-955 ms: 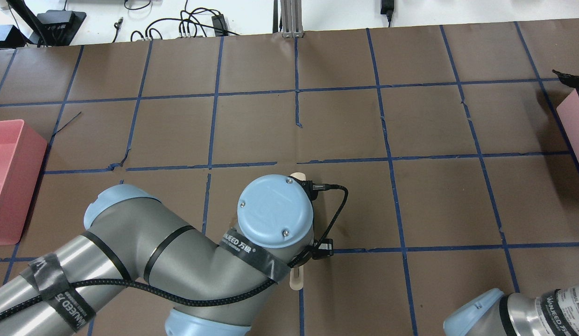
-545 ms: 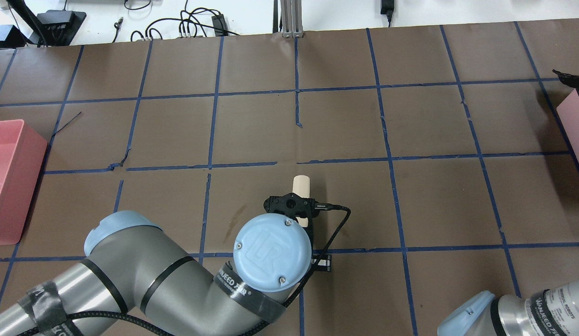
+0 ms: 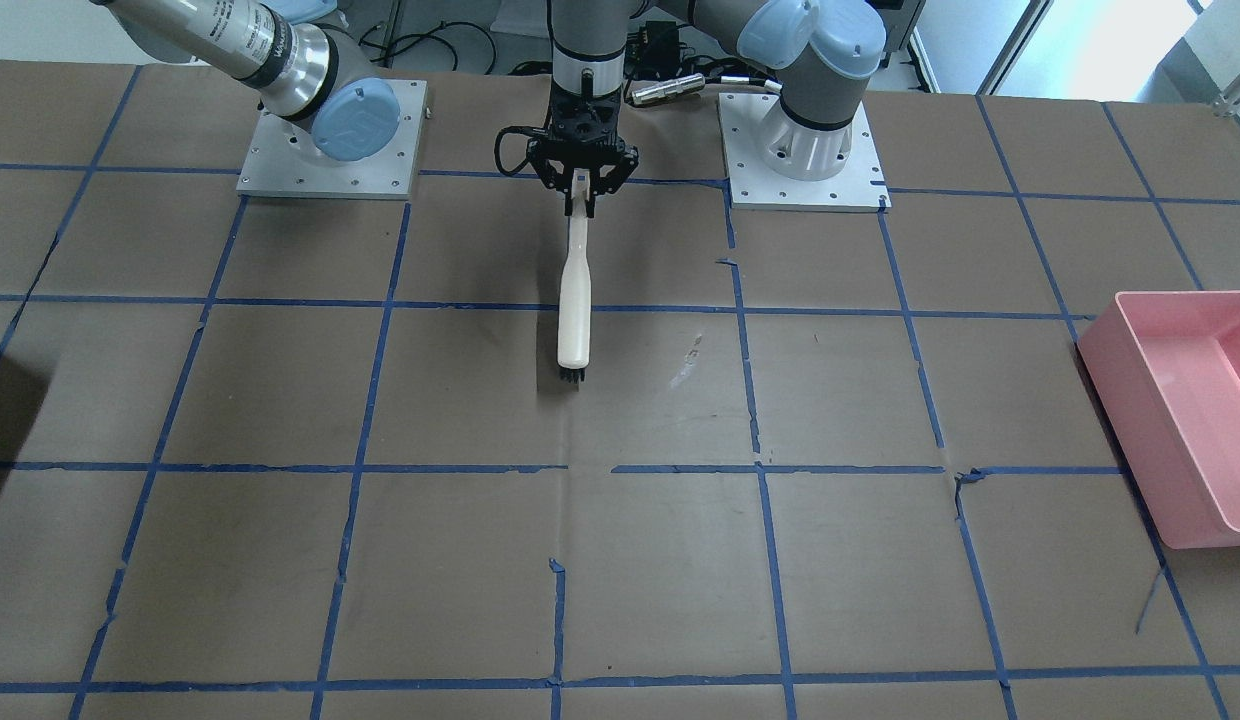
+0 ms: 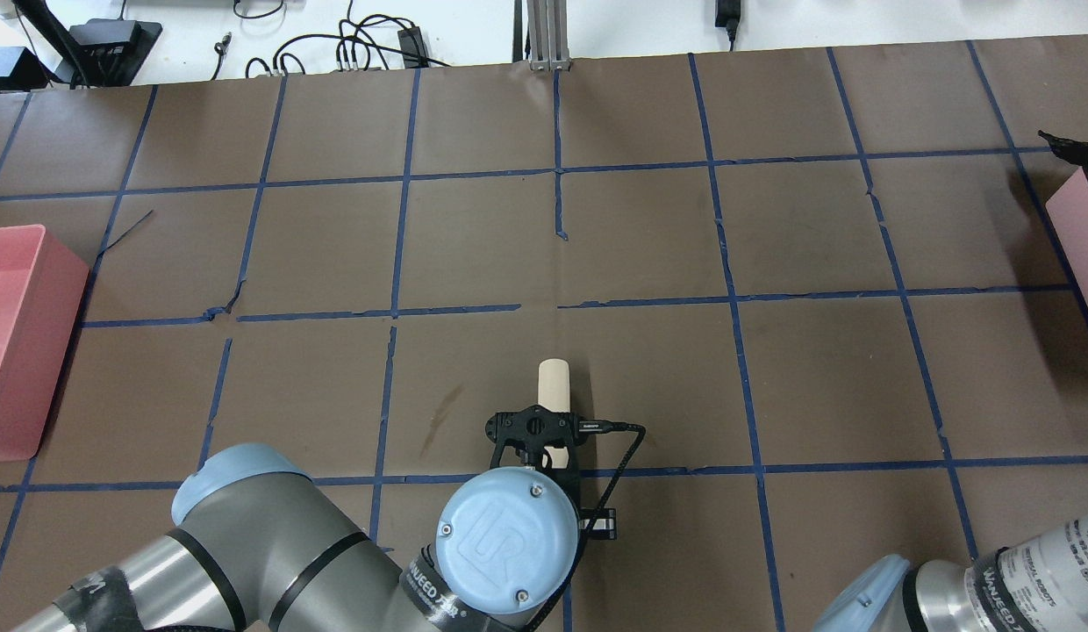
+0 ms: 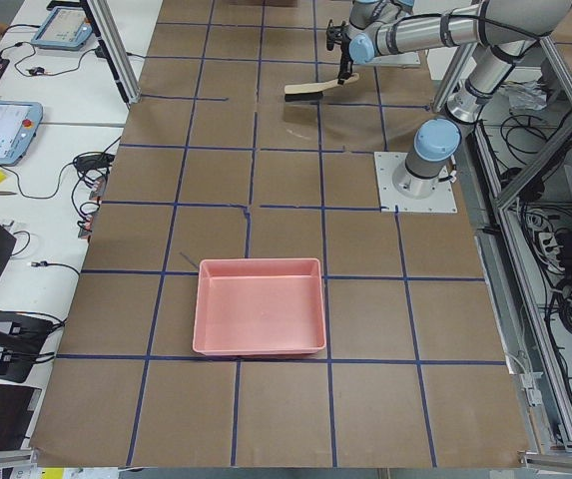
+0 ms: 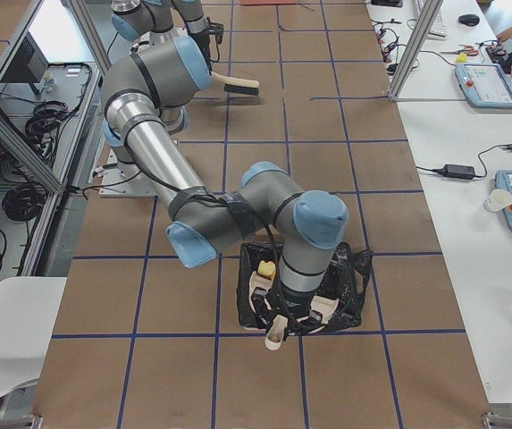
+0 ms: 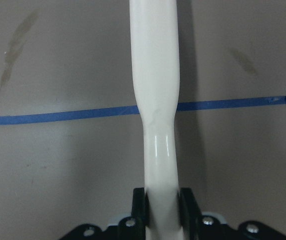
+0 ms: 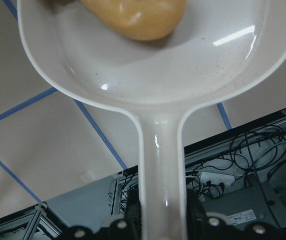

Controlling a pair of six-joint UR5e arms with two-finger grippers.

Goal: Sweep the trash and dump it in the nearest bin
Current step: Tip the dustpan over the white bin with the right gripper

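We judge sweeping done and dumping unfinished: left gripper (image 7: 161,199) clamps the brush (image 3: 574,300) near mid-table, right gripper (image 8: 162,211) clamps the dustpan (image 8: 192,67) at the black-lined bin (image 6: 354,268), orange lump (image 8: 133,15) not yet tipped out.

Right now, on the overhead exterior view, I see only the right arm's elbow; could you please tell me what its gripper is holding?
Observer: The right gripper is shut on the handle of a glossy white plastic dustpan.
Operator: Thank you. Is anything in the pan?
Observer: Yes, a rounded orange-brown lump lies at its far end.
Operator: And where on the table is the pan?
Observer: In the exterior right view it is at the bin lined with a black bag, under the right arm's wrist. I cannot tell whether it is above the rim or inside.
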